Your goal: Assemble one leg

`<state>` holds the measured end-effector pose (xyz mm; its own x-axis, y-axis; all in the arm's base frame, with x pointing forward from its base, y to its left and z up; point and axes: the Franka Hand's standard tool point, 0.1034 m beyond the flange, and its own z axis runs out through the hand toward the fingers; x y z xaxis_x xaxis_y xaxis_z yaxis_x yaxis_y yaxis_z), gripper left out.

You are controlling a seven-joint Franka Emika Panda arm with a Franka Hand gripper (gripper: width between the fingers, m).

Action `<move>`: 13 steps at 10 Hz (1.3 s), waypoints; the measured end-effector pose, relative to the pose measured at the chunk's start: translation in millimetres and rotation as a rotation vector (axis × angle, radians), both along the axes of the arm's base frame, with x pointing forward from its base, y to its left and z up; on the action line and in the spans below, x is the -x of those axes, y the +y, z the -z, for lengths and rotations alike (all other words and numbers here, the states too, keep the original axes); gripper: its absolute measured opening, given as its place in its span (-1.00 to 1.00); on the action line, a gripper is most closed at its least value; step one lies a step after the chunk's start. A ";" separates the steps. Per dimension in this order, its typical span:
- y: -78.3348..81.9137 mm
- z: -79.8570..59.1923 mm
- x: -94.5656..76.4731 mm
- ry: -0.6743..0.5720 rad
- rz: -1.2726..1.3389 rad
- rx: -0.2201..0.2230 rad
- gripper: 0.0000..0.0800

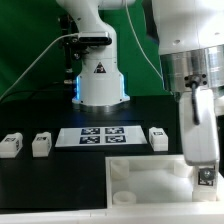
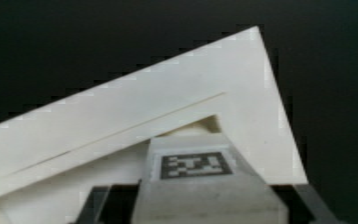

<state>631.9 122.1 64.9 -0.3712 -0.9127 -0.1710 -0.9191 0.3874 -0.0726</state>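
Observation:
My gripper (image 1: 200, 150) is shut on a white leg (image 1: 204, 176) and holds it upright over the exterior view's right end of the large white panel (image 1: 150, 172). In the wrist view the leg (image 2: 197, 163) shows its tag face between my dark fingers (image 2: 108, 203). A corner of the panel (image 2: 140, 110) lies just beyond it. Whether the leg touches the panel I cannot tell. Three more legs lie on the black table: two at the exterior view's left (image 1: 12, 145) (image 1: 41, 145) and one right of the marker board (image 1: 158, 137).
The marker board (image 1: 96, 135) lies flat behind the panel, in front of the robot base (image 1: 100, 80). Cables run along the back at the exterior view's left. The panel has a raised rim and a round socket (image 1: 122, 198) at its near corner.

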 end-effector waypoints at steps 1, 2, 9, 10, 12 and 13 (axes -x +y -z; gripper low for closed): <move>-0.6 0.0 0.1 0.001 0.015 -0.001 -0.26; -1.5 0.0 0.4 0.000 0.003 0.003 -0.25; 9.8 3.7 6.6 -0.030 -0.636 0.095 0.62; 9.0 3.8 6.6 -0.042 -0.740 0.110 0.62; 8.8 3.9 6.5 -0.057 -0.863 0.122 0.62; 9.0 3.9 6.6 -0.057 -0.858 0.121 0.62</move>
